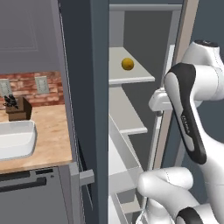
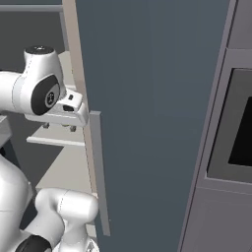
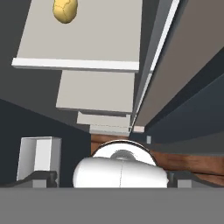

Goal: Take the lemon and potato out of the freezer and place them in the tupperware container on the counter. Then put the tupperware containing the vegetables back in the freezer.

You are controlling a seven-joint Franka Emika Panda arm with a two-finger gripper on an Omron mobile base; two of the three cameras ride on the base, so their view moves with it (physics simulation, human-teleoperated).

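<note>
The gripper hangs wide open and empty by the open freezer door. Retrieval seems underway. Next it must reach the potato on the shelf.

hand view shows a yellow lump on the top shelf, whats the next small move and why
Probably ease the open gripper toward the potato on the freezer's upper shelf: it lies loose there, far from the fingertips, and nothing is held yet.

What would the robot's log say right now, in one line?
freezer: door open | potato: on shelf, untouched | round fruit: on upper shelf | fingers: open, empty | tub: on counter
</note>
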